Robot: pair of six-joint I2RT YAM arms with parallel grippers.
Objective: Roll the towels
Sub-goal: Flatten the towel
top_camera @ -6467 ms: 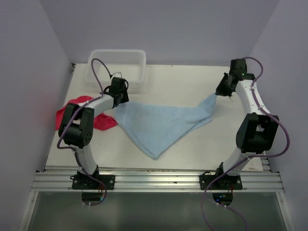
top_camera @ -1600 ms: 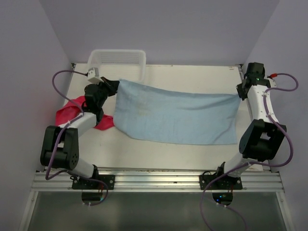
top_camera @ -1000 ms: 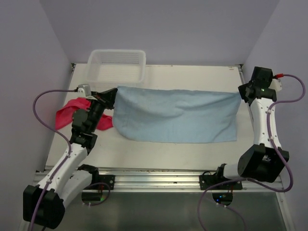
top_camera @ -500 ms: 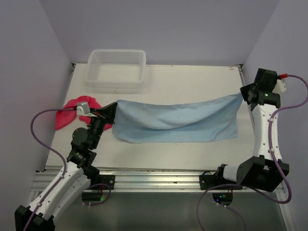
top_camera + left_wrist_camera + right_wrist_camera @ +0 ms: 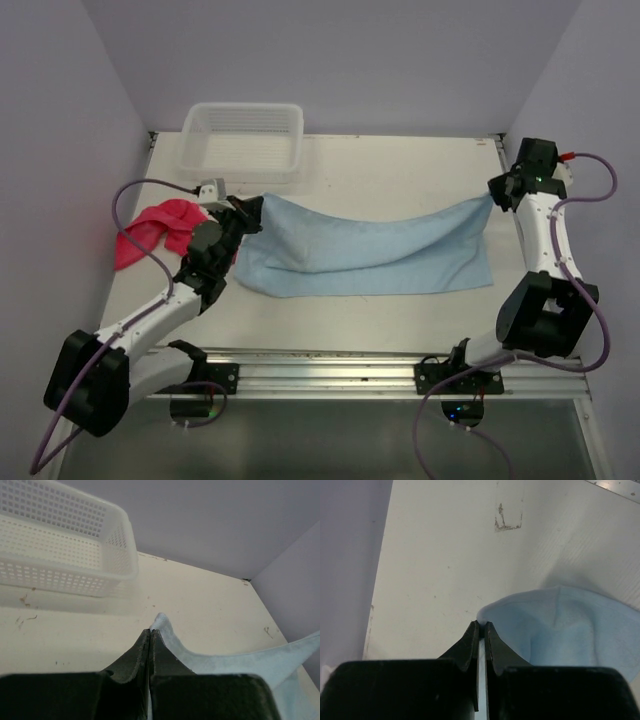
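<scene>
A light blue towel [image 5: 370,252] hangs stretched across the middle of the table, its far edge lifted and sagging between my two grippers, its near edge resting on the table. My left gripper [image 5: 252,205] is shut on the towel's far left corner [image 5: 161,622]. My right gripper [image 5: 492,197] is shut on the far right corner [image 5: 492,612]. A red towel [image 5: 150,228] lies crumpled at the left edge of the table, beside my left arm.
A white perforated basket [image 5: 242,140] stands at the far left of the table and shows in the left wrist view [image 5: 65,545]. The side walls stand close to both arms. A metal rail [image 5: 330,365] runs along the near edge.
The left gripper has closed on one of the blue towel's corners, and the right has kept hold of another. They drew it toward the near edge, then moved back a little away; the far edge now sags more in the middle.
</scene>
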